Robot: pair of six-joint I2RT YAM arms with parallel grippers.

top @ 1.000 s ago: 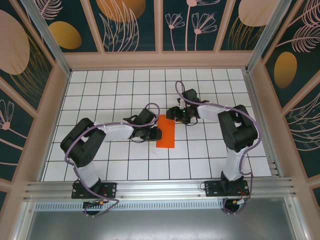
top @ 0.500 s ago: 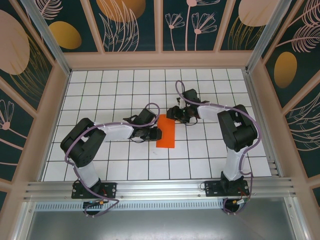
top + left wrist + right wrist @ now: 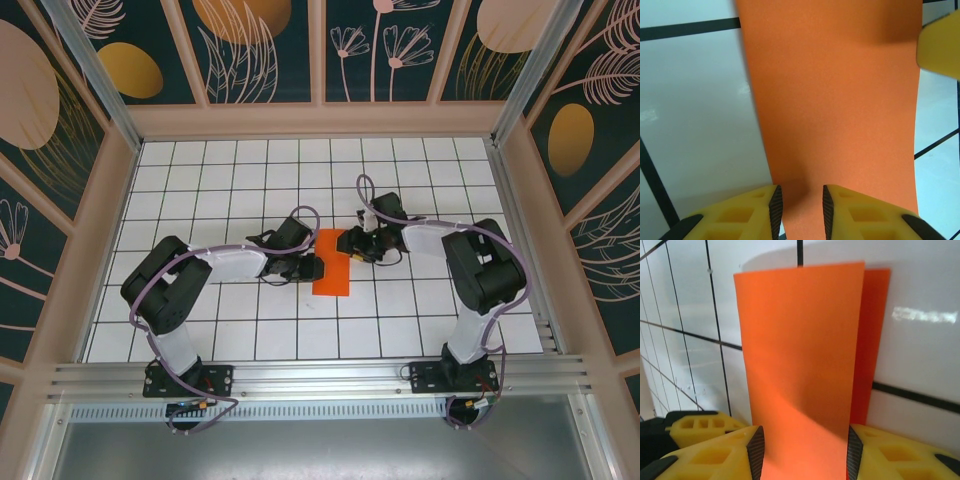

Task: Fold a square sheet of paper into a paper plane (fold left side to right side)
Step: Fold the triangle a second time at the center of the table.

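The square sheet of paper [image 3: 332, 262] lies on the white grid as a narrow orange rectangle, folded in half, its lower layer peeking out along one long edge [image 3: 875, 340]. My left gripper [image 3: 318, 267] rests at its left edge. Its jaws [image 3: 800, 207] stand a little apart over the flat paper [image 3: 835, 100], holding nothing. My right gripper [image 3: 352, 248] sits at the sheet's far right corner. Its jaws [image 3: 802, 455] are open and straddle the width of the top layer [image 3: 800, 350]. A yellow right fingertip [image 3: 940, 47] shows in the left wrist view.
The white tiled floor [image 3: 250, 190] stretches around the paper, walled by a wooden frame [image 3: 320, 120] on three sides. An aluminium rail [image 3: 320, 375] with both arm bases runs along the near edge. The left gripper's yellow finger [image 3: 700, 427] shows in the right wrist view.
The right gripper has slid nearer and slightly right onto the paper's far right corner, its jaws narrowing. The left gripper and the paper have stayed put.
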